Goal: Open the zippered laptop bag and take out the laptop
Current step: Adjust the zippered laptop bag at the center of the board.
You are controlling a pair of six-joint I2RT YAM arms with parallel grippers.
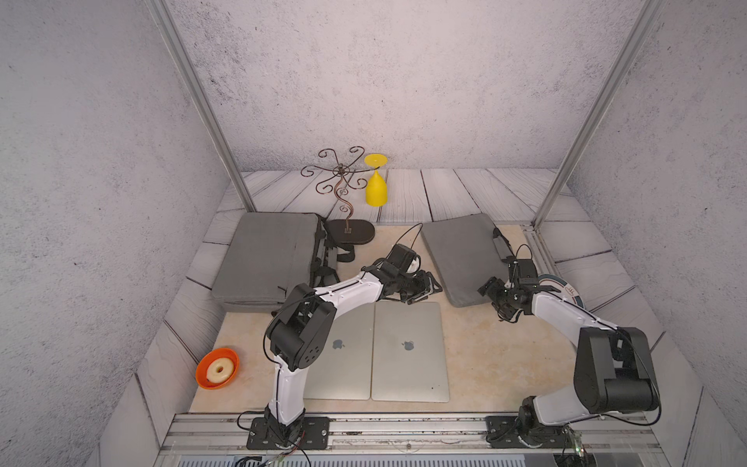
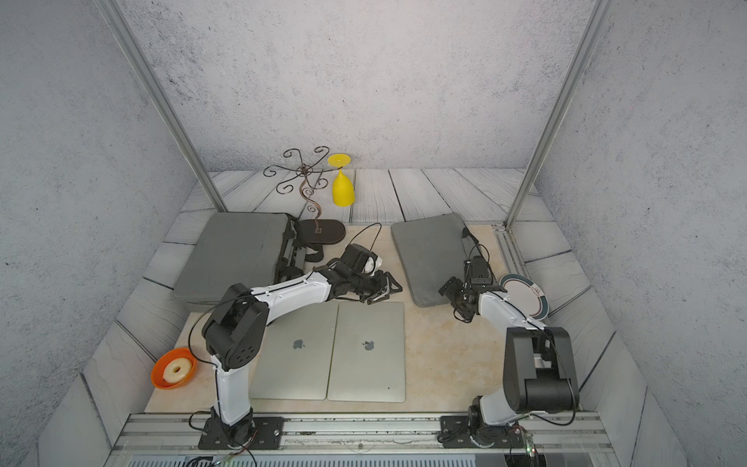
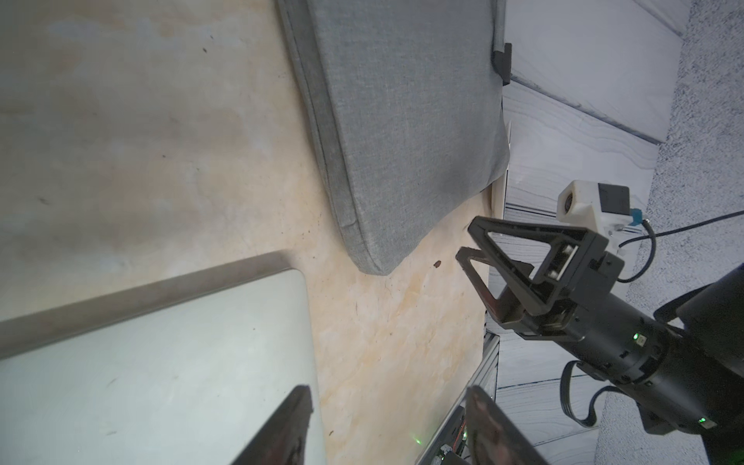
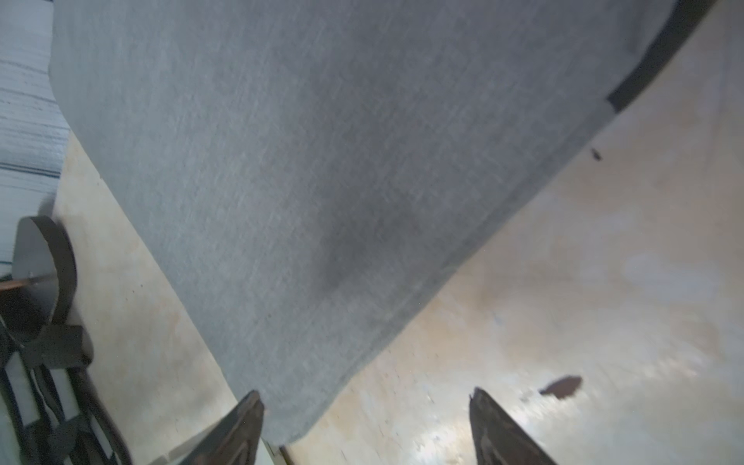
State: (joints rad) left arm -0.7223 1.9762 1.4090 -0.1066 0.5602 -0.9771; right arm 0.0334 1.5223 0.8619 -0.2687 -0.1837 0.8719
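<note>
In both top views, a closed silver laptop (image 1: 408, 351) is seen lying flat on the beige table (image 1: 505, 364), just beside a second silver laptop (image 1: 343, 364). A flat grey fabric laptop bag (image 1: 461, 258) is laid behind them to the right. A thicker grey padded bag with black straps (image 1: 266, 258) is laid to the left. The left tool (image 1: 424, 293) is held over the far edge of the right-hand laptop, jaws spread, nothing between them. The right tool (image 1: 494, 301) is placed at the flat bag's near corner, jaws likewise apart.

In the left wrist view, the left tool's fingers (image 3: 290, 422) are shown spread above a laptop corner, and the right tool is seen near the flat bag's corner.

In the right wrist view, the right tool's fingers (image 4: 245, 426) are spread wide. The flat bag's corner is seen close to one finger, but contact cannot be told.
</note>
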